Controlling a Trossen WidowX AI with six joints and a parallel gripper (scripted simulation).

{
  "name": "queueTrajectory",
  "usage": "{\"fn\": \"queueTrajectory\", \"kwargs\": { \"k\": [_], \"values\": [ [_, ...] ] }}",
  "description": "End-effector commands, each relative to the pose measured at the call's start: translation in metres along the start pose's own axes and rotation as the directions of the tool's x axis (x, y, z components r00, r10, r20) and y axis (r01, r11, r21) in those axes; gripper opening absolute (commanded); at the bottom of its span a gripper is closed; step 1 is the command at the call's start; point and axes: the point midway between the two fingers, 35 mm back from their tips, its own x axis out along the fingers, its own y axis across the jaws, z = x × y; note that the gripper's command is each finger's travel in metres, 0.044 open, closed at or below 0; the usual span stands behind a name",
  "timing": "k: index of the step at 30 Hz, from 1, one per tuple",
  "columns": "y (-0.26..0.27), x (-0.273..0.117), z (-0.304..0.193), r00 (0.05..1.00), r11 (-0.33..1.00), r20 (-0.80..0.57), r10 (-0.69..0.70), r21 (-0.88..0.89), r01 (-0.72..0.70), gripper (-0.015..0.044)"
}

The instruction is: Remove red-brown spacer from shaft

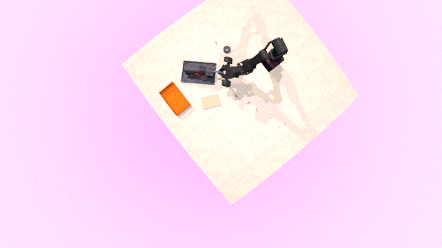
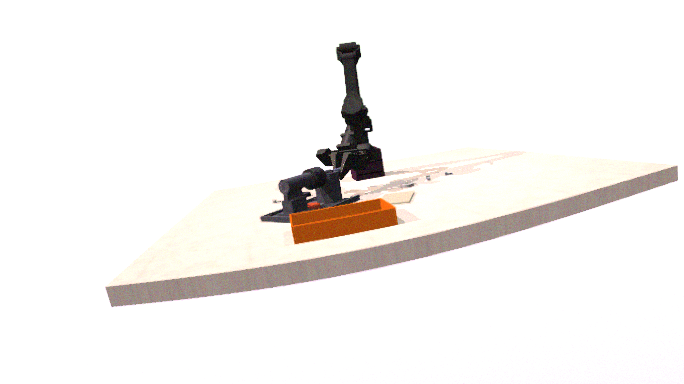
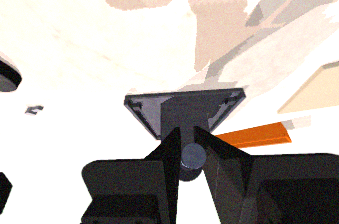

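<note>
My gripper [image 1: 221, 71] [image 2: 343, 176] [image 3: 186, 131] is shut on the shaft [image 1: 218, 72] [image 3: 193, 156], whose round end shows between the fingers in the wrist view. The shaft runs level into the dark fixture, through the post [image 2: 328, 189] [image 3: 183, 114] nearest me. The housing block [image 2: 294, 201] stands at the fixture's far end. The red-brown spacer [image 1: 197, 73] [image 2: 313, 204] shows low between the two blocks, apparently down on the base tray [image 1: 208, 81] [image 3: 186, 93]. A wider dark round part [image 2: 315, 177] is up on the shaft line; separate spacers there cannot be told apart.
An orange bin [image 1: 175, 99] [image 2: 344, 227] [image 3: 256, 135] stands beyond the fixture. A flat beige pad [image 1: 210, 101] [image 2: 400, 197] [image 3: 323, 90] lies beside it. A dark ring [image 1: 227, 49] [image 3: 2, 77] lies on the other side, near the gripper. Small grey bits lie scattered on the table.
</note>
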Motion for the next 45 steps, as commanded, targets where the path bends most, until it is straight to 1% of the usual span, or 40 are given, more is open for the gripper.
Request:
{"fn": "queueTrajectory", "kwargs": {
  "k": [1, 45],
  "values": [
    [0.000, 0.002, -0.003, 1.000, 1.000, -0.003, 0.002, -0.002, -0.002, 0.0000],
    [0.000, 0.014, -0.016, 1.000, 1.000, -0.005, 0.002, -0.002, -0.002, 0.0000]
  ]
}}
